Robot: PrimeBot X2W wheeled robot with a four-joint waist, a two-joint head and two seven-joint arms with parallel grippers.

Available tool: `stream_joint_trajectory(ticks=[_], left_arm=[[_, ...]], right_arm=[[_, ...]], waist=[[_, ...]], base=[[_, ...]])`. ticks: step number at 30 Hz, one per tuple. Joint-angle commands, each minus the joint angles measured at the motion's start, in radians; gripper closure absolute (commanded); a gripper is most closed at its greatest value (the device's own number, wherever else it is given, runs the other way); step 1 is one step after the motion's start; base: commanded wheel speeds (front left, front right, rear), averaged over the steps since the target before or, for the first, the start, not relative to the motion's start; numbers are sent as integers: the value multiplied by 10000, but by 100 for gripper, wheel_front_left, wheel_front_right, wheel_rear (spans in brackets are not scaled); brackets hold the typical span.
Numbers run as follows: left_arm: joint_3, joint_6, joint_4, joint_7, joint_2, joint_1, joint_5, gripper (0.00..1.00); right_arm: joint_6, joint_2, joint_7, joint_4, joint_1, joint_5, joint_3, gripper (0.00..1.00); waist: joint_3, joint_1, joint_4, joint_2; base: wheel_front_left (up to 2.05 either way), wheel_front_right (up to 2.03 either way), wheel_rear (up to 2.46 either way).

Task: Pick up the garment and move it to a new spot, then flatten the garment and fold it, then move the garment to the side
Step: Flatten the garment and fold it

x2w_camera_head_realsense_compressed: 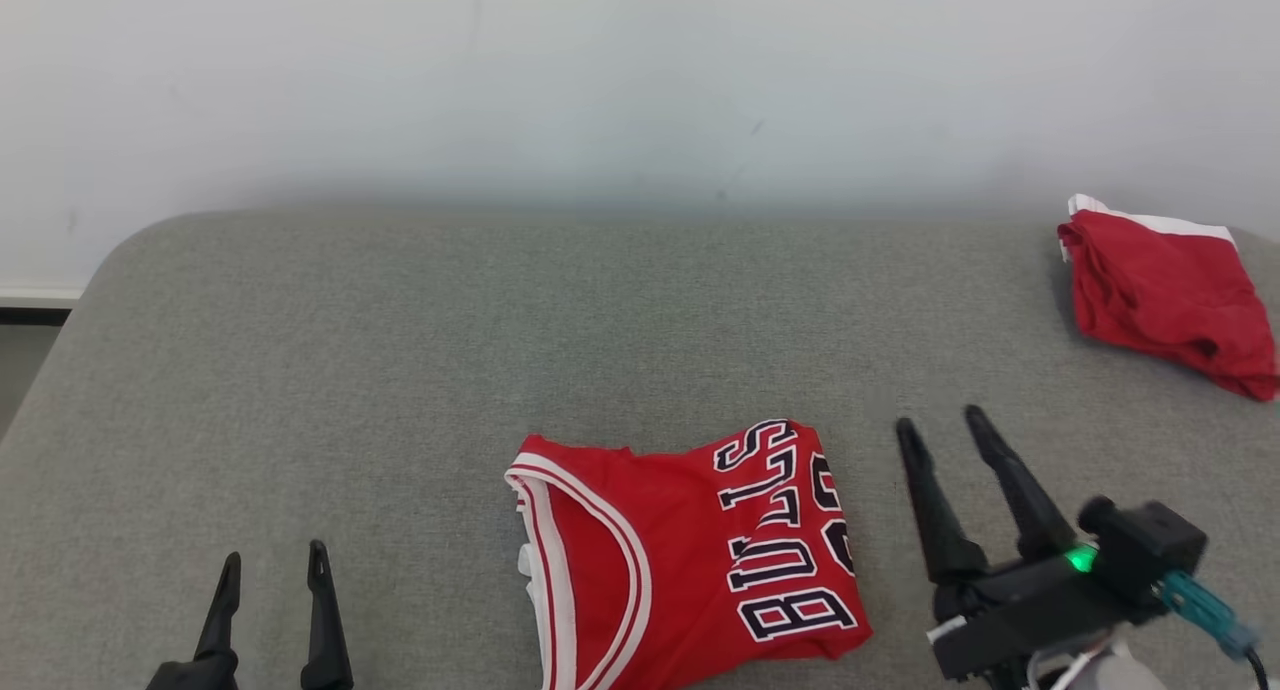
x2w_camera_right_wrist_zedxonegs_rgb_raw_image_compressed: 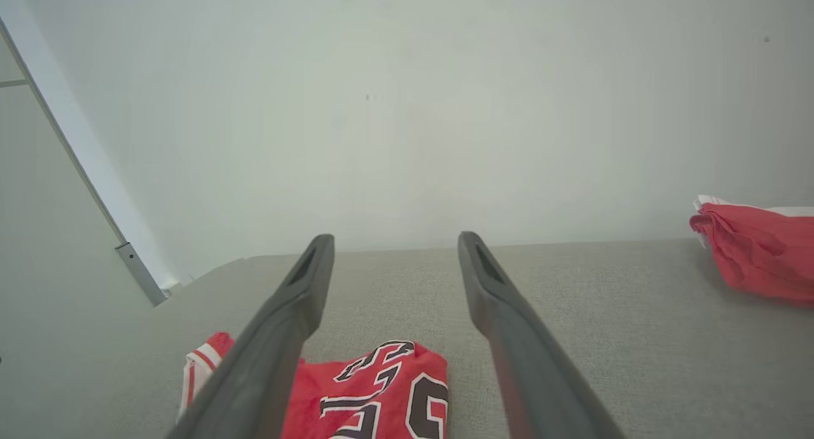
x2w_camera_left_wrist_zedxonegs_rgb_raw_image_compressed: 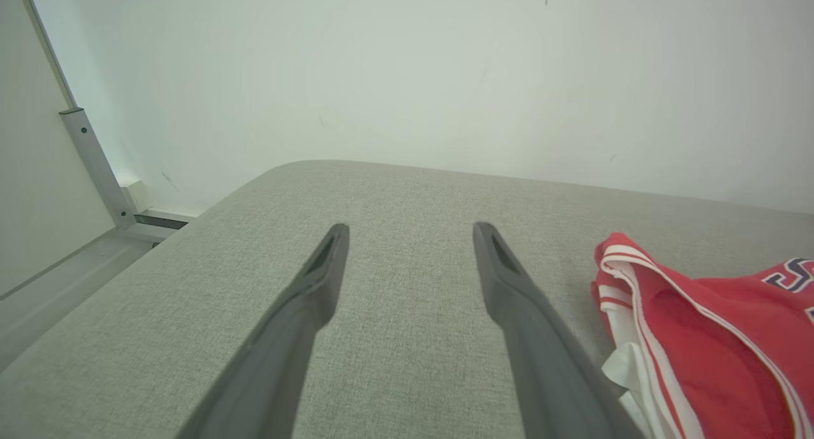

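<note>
— On grey padded surface (x2w_camera_head_realsense_compressed: pixel 400 350), near edge, centre: first item?
— Red jersey (x2w_camera_head_realsense_compressed: pixel 690 555), folded, lying flat. White-trimmed opening to the left, black-and-white lettering to the right. Nothing touches it.
— Claws?
— Left gripper (x2w_camera_head_realsense_compressed: pixel 275 555): fingers spread, empty, well left of the jersey. Right gripper (x2w_camera_head_realsense_compressed: pixel 940 419): fingers spread, empty, just right of it.
— Other stock?
— One crumpled red cloth (x2w_camera_head_realsense_compressed: pixel 1165 295), white edge, far right corner, well apart.

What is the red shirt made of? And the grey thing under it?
The red shirt looks like thin, smooth sports cloth, maybe polyester: it folds softly and lies limp. The grey surface looks like matte, coarse woven cloth, with a speckled weave; its rounded corner hints at padding underneath.
</note>
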Motion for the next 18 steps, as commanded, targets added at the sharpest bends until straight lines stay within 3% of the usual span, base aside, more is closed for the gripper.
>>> stream_joint_trajectory(ticks=[1,8,18], left_arm=[[34,2,-79,-31,42,89,92,0],[67,2,-197,-31,96,198,226,0],[-117,65,-259,-31,401,271,652,0]], right_arm=[[-23,114,-111,-65,244,-196,-227,0],[-23,761,-532,-348,1091,-947,-1331,0],[-23,1326,-756,-58,1568,-1443,-1814,0]], waist=[[-6,0,-91,0],[-17,0,-373,0],[-196,0,-609,0]], base=[[0,0,0],[0,0,0],[0,0,0]])
